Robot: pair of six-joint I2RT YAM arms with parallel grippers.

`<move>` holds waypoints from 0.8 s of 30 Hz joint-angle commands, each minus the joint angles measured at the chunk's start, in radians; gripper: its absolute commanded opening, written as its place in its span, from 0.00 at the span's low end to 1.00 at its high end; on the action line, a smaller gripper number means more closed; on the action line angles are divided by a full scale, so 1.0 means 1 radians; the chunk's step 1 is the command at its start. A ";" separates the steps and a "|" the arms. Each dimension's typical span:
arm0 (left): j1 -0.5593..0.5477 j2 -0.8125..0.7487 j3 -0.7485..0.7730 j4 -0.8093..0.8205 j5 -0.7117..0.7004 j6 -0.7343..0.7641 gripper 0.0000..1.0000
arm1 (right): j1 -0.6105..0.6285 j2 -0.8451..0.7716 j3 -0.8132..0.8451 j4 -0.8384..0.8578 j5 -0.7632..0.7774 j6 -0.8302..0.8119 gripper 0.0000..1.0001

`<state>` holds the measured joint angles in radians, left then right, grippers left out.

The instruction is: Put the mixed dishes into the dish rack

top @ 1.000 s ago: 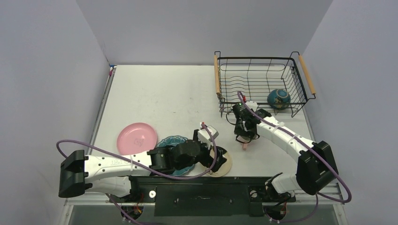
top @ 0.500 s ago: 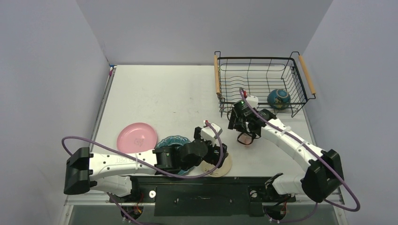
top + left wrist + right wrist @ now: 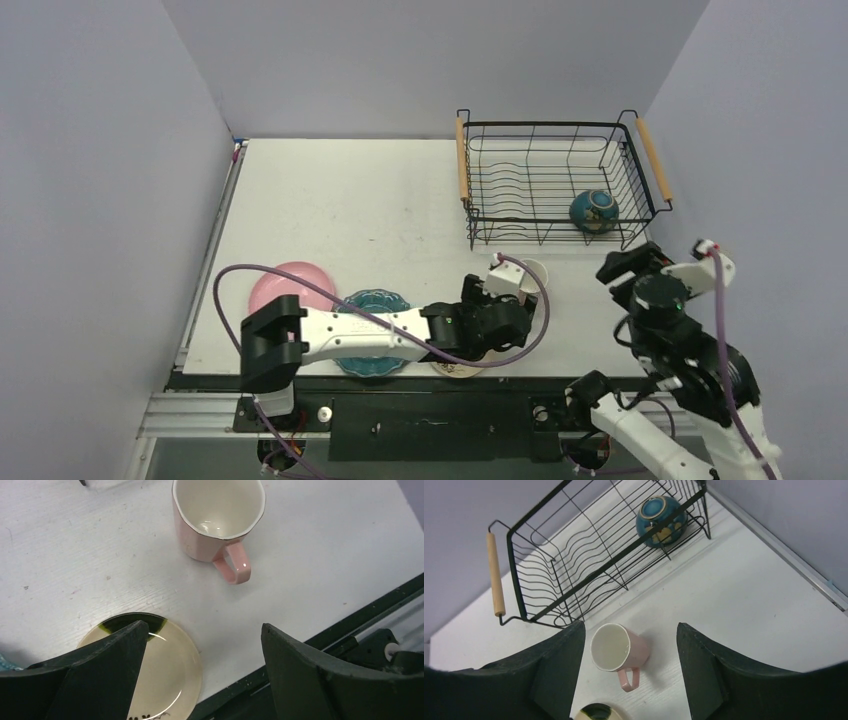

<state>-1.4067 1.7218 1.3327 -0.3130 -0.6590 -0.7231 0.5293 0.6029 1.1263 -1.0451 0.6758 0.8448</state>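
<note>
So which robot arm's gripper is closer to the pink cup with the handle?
The left. The left gripper hovers open just short of the pink cup; the right gripper hangs farther off on its right.

Upright pink cup [image 3: 619,649] beside dish rack [image 3: 495,575] holding teal bowl [image 3: 661,520]

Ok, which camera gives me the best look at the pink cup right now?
Left wrist: the pink cup fills the upper frame, upright, empty, handle clear; only its far rim is cropped. Right wrist shows it whole but smaller, near the dish rack. Top external shows it small, partly hidden behind the left arm.
</note>
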 commanded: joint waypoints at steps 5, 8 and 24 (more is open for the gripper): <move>-0.023 0.289 0.282 -0.096 -0.132 -0.030 0.69 | -0.001 -0.289 0.007 -0.157 0.138 0.083 0.62; -0.024 0.387 0.382 -0.134 -0.138 -0.024 0.68 | 0.005 -0.345 0.010 -0.203 0.145 0.102 0.62; -0.004 0.588 0.650 -0.222 -0.230 0.000 0.60 | 0.189 -0.511 0.056 -0.395 0.273 0.292 0.61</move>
<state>-1.4227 2.2730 1.9030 -0.4973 -0.8291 -0.7376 0.6876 0.1177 1.1652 -1.3773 0.8833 1.0714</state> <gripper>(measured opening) 0.636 0.613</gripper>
